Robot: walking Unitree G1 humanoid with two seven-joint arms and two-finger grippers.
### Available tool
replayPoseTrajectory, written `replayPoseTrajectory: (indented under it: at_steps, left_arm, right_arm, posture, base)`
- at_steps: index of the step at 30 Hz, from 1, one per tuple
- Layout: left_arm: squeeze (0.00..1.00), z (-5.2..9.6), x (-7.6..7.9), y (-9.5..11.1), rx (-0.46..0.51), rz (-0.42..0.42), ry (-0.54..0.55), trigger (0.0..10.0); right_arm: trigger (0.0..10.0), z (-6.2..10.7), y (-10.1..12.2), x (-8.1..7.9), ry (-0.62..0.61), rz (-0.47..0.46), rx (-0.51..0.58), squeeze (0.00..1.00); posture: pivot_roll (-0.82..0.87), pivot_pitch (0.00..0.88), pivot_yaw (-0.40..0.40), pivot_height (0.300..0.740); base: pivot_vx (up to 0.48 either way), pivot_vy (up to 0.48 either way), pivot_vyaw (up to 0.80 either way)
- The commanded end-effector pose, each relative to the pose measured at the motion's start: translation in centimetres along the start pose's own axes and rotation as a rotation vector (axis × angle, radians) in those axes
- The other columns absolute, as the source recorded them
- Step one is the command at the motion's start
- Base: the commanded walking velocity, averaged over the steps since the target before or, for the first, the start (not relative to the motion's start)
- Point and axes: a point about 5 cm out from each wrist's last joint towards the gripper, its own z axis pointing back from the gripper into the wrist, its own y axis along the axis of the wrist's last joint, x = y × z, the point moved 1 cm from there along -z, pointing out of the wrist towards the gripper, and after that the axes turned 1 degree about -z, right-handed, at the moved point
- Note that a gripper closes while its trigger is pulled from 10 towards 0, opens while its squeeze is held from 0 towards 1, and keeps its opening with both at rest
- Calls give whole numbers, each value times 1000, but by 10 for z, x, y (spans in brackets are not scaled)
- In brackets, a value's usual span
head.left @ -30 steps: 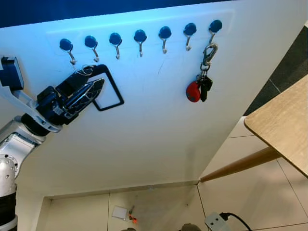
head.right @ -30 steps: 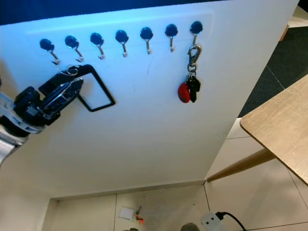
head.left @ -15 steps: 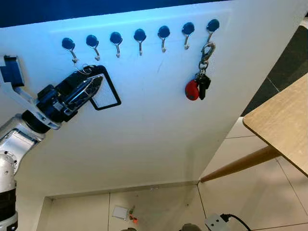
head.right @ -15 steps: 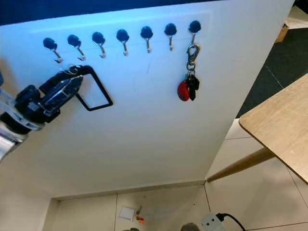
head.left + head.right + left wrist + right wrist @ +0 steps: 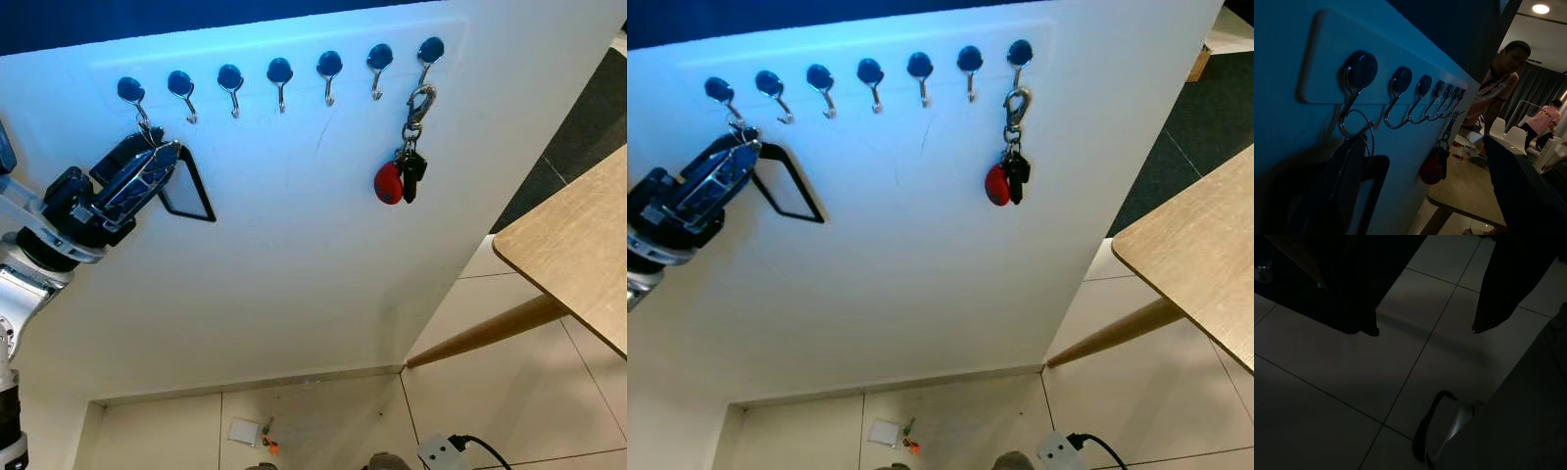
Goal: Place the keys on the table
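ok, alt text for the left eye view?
The left gripper reaches up to the leftmost hook of a seven-hook rail on a white wall, beside a black rectangular loop. A red-and-black key bunch hangs from the rightmost hook; a wooden table stands at right.

Keys (image 5: 400,179): bunch with red fob and black fob, hanging upright from silver carabiner on last wall hook. Table (image 5: 576,257): light wood top, tapered slanted leg, well apart from keys.

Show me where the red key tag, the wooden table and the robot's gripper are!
red key tag (image 5: 389,183): left eye view, middle of the tag.
wooden table (image 5: 578,259): left eye view, bare tabletop.
left gripper (image 5: 157,168): left eye view, between fingertips.
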Motion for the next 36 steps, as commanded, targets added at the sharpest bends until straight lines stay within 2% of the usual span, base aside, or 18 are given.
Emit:
replayPoseTrajectory:
  at_steps: [1,3,5,6,15,26,29,32,36]
  left_arm:
    - [1000,5,1,4,-44,-28,8,10000]
    - [1000,11,-3,-1,-116,-60,47,10000]
    - [1000,13,-4,-3,-130,-68,55,10000]
    - [1000,17,-9,-4,-150,-84,92,10000]
    - [1000,19,-12,5,-122,-107,118,10000]
    - [1000,22,-14,7,-112,-126,131,10000]
    - [1000,31,-12,5,-153,-121,108,10000]
    - [1000,45,-4,0,-224,-78,54,10000]
    - [1000,52,2,-4,-276,-58,7,10000]
  right_arm:
    - [10000,0,-6,-6,14,-5,-12,0]
    - [10000,0,-7,-7,15,-5,-15,0]
    - [10000,0,-8,-7,16,-5,-16,0]
    - [10000,0,-9,-7,17,-4,-18,0]
    - [10000,0,-8,-6,15,-7,-17,0]
    - [10000,0,-6,-7,14,-8,-14,0]
    - [10000,0,-6,-7,16,-7,-17,0]
    - [10000,0,-8,-7,15,-11,-19,0]
    - [10000,0,-8,-7,15,-13,-20,0]
  posture:
    - [-96,175,80,740]
    - [-96,175,80,740]
    - [-96,175,80,740]
    - [-100,178,80,740]
    - [-98,179,81,740]
    - [-98,179,81,740]
    - [-99,176,77,740]
    - [-102,179,82,740]
    - [-102,179,82,740]
  base:
    - [0,0,0]
    - [0,0,0]
    - [0,0,0]
    - [0,0,0]
    - [0,0,0]
    - [0,0,0]
    - [0,0,0]
    - [0,0,0]
    - [0,0,0]
